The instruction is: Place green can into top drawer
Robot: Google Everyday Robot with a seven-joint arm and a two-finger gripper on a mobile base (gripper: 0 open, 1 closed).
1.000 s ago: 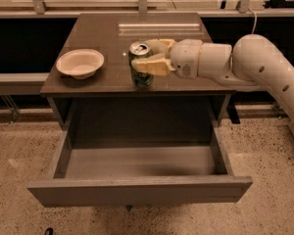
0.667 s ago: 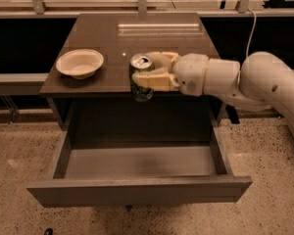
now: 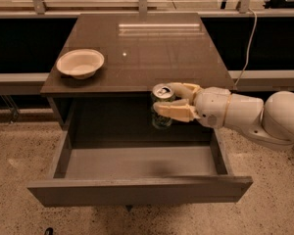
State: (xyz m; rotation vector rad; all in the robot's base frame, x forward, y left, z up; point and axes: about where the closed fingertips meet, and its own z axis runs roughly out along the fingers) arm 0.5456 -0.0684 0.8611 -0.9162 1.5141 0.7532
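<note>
The green can (image 3: 161, 119) is upright, with its silver top and pull tab showing. My gripper (image 3: 172, 101) is shut on it, one cream finger behind and one in front of the can. The white arm reaches in from the right. The can hangs in the air just past the table's front edge, above the back of the open top drawer (image 3: 137, 190). The drawer is pulled far out and its grey floor is bare.
A shallow cream bowl (image 3: 80, 63) sits on the left of the brown tabletop (image 3: 157, 48). A cable hangs down at the right behind the table. A metal rail runs along the back. The floor is speckled.
My gripper has carried the green can off the tabletop, forward and downward, so it now hangs over the open drawer.
</note>
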